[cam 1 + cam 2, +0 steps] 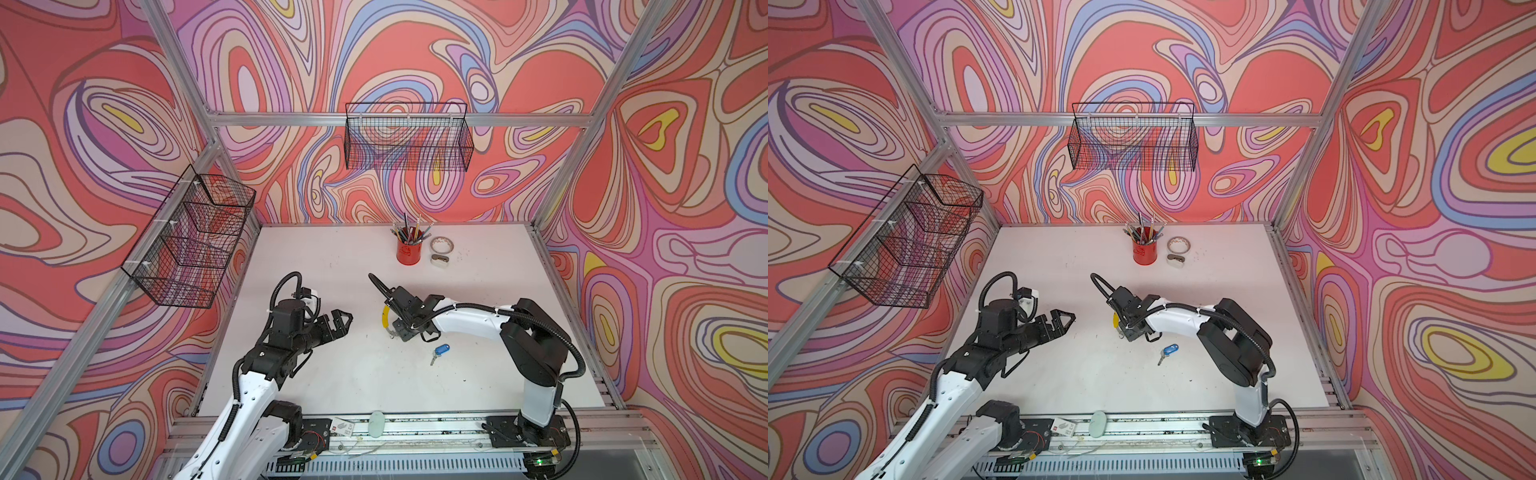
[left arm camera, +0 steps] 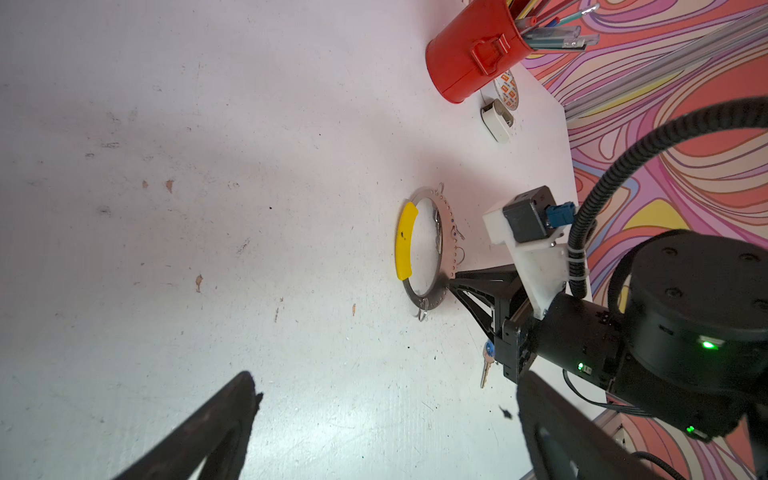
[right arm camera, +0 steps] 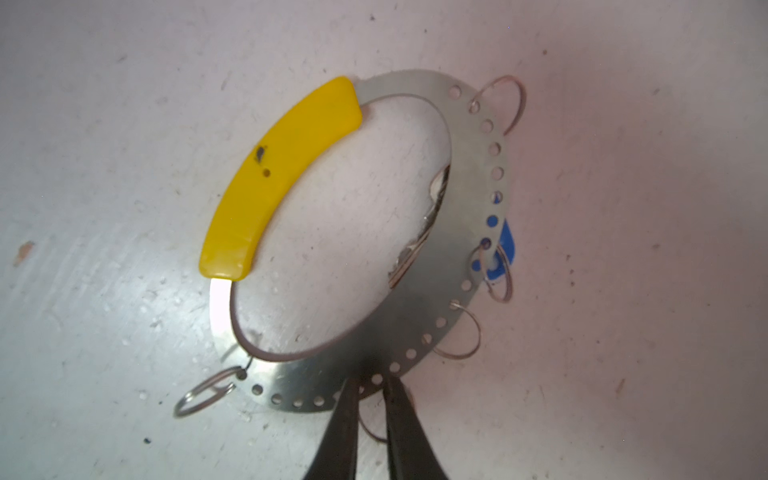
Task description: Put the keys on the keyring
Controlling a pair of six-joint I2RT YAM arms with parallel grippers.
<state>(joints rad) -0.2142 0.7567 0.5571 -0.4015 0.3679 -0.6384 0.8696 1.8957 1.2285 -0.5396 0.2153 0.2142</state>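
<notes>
Keyring rim sits pinched, apparently, in right hand.

A red cup of pens stands near the table's far edge. A tape roll lies just beside it.

The left arm is stretching toward the middle, with the left gripper gaping wide and holding nothing. The right arm is folding inward with its wrist pitched down, and the right gripper is pinching the keyring at its rim, fingers nearly touching.
</notes>
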